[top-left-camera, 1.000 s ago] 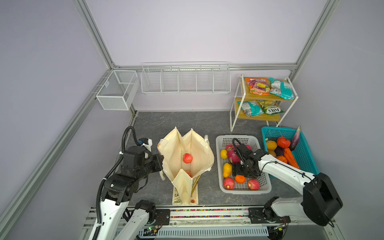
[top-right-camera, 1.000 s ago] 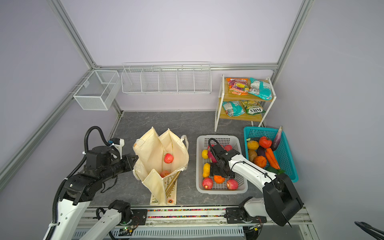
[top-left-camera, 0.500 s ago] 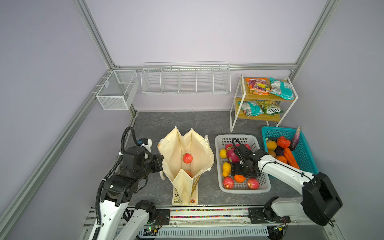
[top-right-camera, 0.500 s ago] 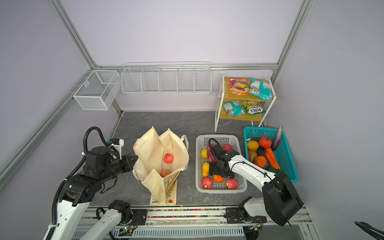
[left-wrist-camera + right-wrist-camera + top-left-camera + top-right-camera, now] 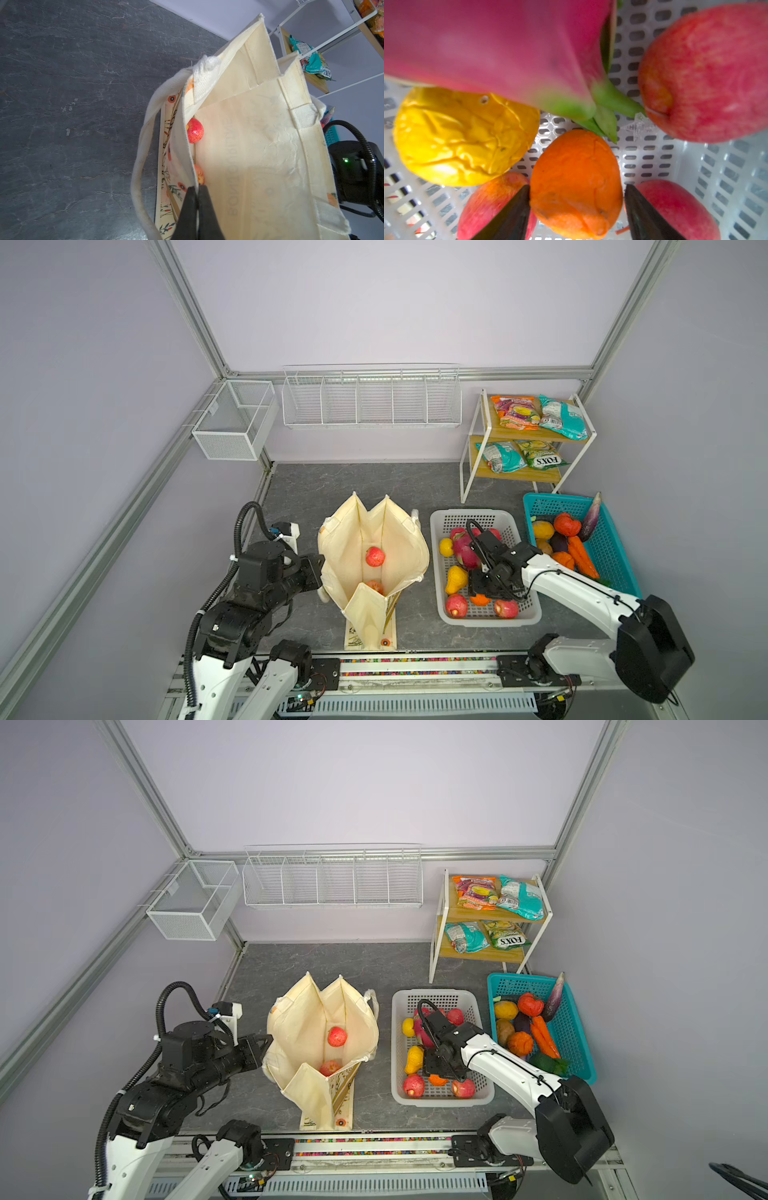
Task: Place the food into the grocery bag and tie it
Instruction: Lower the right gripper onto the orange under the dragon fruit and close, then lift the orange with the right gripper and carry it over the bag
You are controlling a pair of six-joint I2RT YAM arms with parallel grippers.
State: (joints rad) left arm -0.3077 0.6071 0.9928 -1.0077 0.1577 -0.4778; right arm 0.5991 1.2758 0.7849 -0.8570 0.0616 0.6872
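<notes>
The dark stone-look table point(image 5: 374, 485) is the biggest thing here. On it, a bit left of the middle, stands the grocery bag point(image 5: 340, 547) — cream canvas, upright, mouth gaping straight up. The long axis of the opening runs near to far, and the near end panel flops out toward the near edge.

Both top views mostly give you the plain cream lining and two red apples point(image 5: 375, 556) down inside. The left wrist view adds what they miss: the floral print on the outer wall and a cream strap handle point(image 5: 143, 145) looping down the side. It also shows the left gripper point(image 5: 197, 188) with its jaws pressed together on the bag's left rim, fabric pinched between them.

Just right of the bag sits the white basket point(image 5: 473, 516), with the teal basket point(image 5: 611, 556) further right holding carrots point(image 5: 582, 556) and an eggplant point(image 5: 590, 512). The wooden rack point(image 5: 540, 476) with snack packets point(image 5: 515, 412) stands at the far right.

The right gripper point(image 5: 577, 186) is down in the near half of the white basket. From above, the wrist covers the tips, so only the right wrist view helps. There the jaws are apart and straddle an orange point(image 5: 577, 166) — one jaw right against the skin, the other just beside it. I can't tell whether it's being squeezed. Crowded around it are a pink dragon fruit point(image 5: 488, 52), a wrinkly yellow fruit point(image 5: 463, 137) and more apples.
</notes>
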